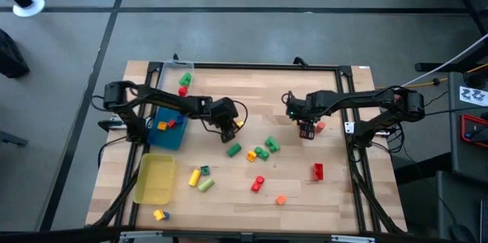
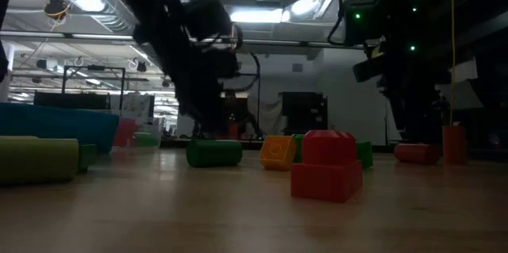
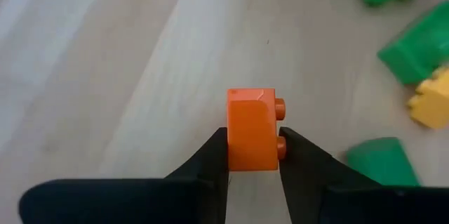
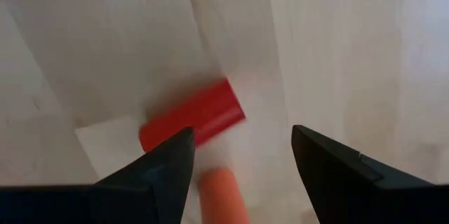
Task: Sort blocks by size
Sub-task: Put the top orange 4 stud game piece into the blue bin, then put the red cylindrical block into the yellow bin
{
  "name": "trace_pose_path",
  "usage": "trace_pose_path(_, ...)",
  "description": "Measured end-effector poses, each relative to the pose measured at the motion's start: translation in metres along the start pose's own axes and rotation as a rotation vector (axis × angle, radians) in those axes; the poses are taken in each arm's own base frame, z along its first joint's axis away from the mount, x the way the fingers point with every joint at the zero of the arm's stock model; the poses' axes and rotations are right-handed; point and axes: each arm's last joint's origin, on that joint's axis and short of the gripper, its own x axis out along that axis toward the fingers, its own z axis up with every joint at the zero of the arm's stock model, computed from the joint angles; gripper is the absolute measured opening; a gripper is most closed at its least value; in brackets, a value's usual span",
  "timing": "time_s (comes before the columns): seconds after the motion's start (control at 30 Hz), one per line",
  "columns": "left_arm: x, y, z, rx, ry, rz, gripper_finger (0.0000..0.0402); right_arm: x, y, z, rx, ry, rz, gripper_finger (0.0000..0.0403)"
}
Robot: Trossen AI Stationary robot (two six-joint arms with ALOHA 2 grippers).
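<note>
My left gripper (image 1: 229, 132) is at the table's middle, beside the blue tray (image 1: 174, 138), and is shut on a small orange block (image 3: 251, 129) with studs on one side. My right gripper (image 1: 307, 129) points down at the table's right of middle. It stands open above a red cylinder block (image 4: 193, 122) lying on its side and an orange cylinder block (image 4: 223, 196). Both cylinders lie on the wood and neither finger touches them. Other blocks lie scattered on the near half of the table. My left gripper pinches the orange block between its two fingers. One finger is on the plain side (image 3: 235, 150), the other on the studded side (image 3: 280, 147). The fingers (image 3: 210, 161) come slanting down from above. The block is clear of the table.
A clear tray (image 1: 177, 69) at the far left holds a green and a red block; the blue tray holds two blocks. A yellow tray (image 1: 155, 180) lies near left. Green blocks (image 1: 263, 150), a red brick (image 1: 317, 171) and yellow and green cylinders (image 1: 200, 178) lie between the arms and the near edge.
</note>
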Motion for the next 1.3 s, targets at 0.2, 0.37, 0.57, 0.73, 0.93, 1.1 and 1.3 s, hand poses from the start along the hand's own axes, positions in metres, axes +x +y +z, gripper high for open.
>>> trace_pose_path(0.2, -0.052, -0.001, 0.008, -0.011, 0.061, 0.02, 0.0081, 0.0, 0.0, 0.002, 0.023, -0.024, 0.007, 0.0239)
trace_pose_path(0.37, -0.1, -0.001, 0.001, -0.073, 0.122, 0.037, 0.0087, 0.0, 0.0, 0.002, 0.049, -0.024, 0.007, 0.0239)
trace_pose_path(0.57, -0.148, 0.003, -0.022, -0.195, 0.205, 0.074, 0.0087, 0.002, 0.0, 0.003, 0.092, -0.02, 0.004, 0.0239)
trace_pose_path(0.73, -0.179, 0.008, -0.046, -0.306, 0.314, 0.13, 0.009, 0.002, 0.0, 0.004, 0.098, -0.026, -0.001, 0.0239)
trace_pose_path(0.93, -0.192, 0.014, -0.072, -0.39, 0.439, 0.227, 0.0097, 0.002, 0.0, 0.005, 0.099, -0.027, -0.001, 0.0239)
trace_pose_path(1.1, -0.183, 0.02, -0.091, -0.386, 0.534, 0.31, 0.0121, 0.002, 0.001, 0.004, 0.1, -0.022, 0.007, 0.0239)
trace_pose_path(1.3, -0.17, 0.023, -0.104, -0.402, 0.573, 0.338, 0.0147, 0.002, 0.001, 0.004, 0.143, -0.021, 0.008, 0.0239)
